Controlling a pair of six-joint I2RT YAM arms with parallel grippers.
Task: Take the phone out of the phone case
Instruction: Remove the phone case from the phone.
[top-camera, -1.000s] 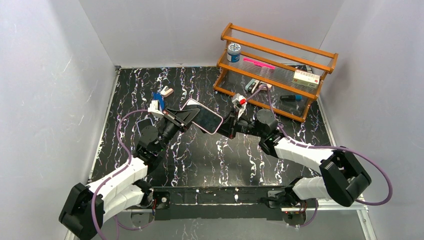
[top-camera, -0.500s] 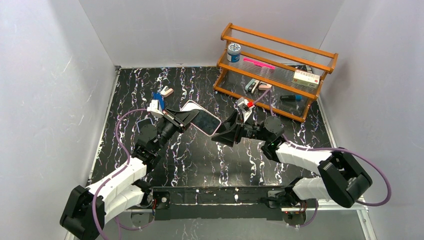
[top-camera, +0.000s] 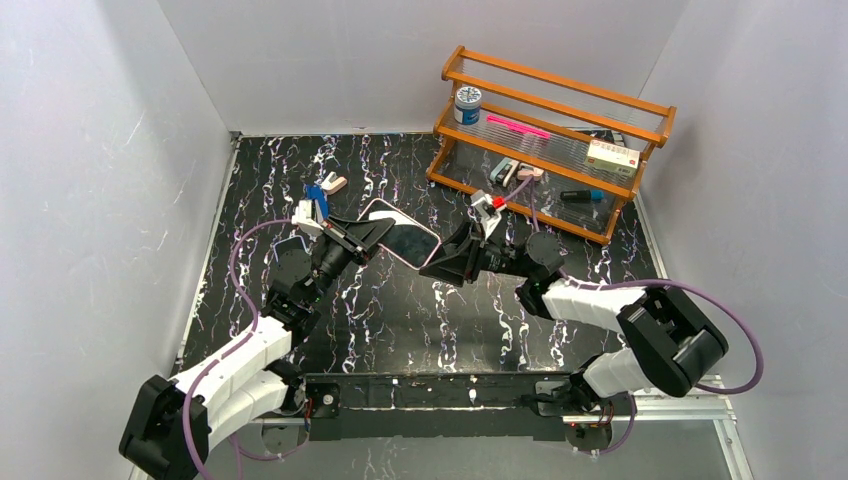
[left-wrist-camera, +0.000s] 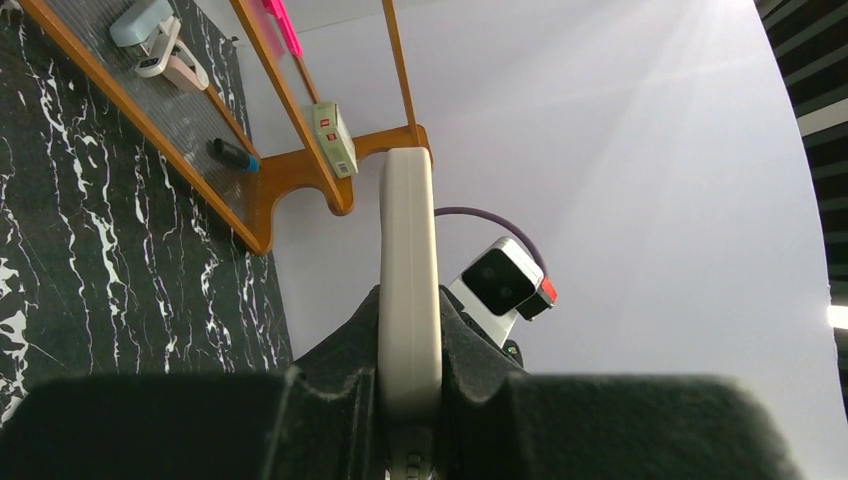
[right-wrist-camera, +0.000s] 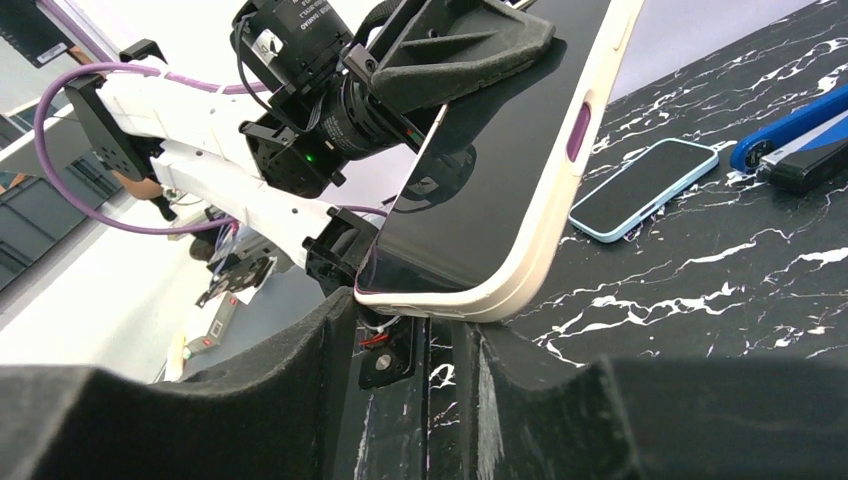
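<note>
The phone (top-camera: 405, 241), dark screen up in a cream case (right-wrist-camera: 560, 215), is held in the air over the middle of the table. My left gripper (top-camera: 372, 233) is shut on its left end; in the left wrist view the case's edge (left-wrist-camera: 408, 270) is clamped between the fingers and my left gripper (left-wrist-camera: 410, 375) grips it flat. My right gripper (top-camera: 438, 268) is open at the phone's right end. In the right wrist view my right gripper (right-wrist-camera: 440, 360) has its jaws partly open, with the phone's lower corner just above the gap.
A second phone in a light blue case (right-wrist-camera: 640, 188) lies on the black marbled table (top-camera: 400, 310) to the left of the held phone. A blue tool (top-camera: 320, 190) lies at the back left. A wooden rack (top-camera: 555, 130) with a tin (top-camera: 467, 103) and small items stands at the back right.
My right gripper drew back from the phone's right end, rose slightly and opened partly, then edged in toward the phone. My left gripper kept holding the phone, shifting it slightly left.
</note>
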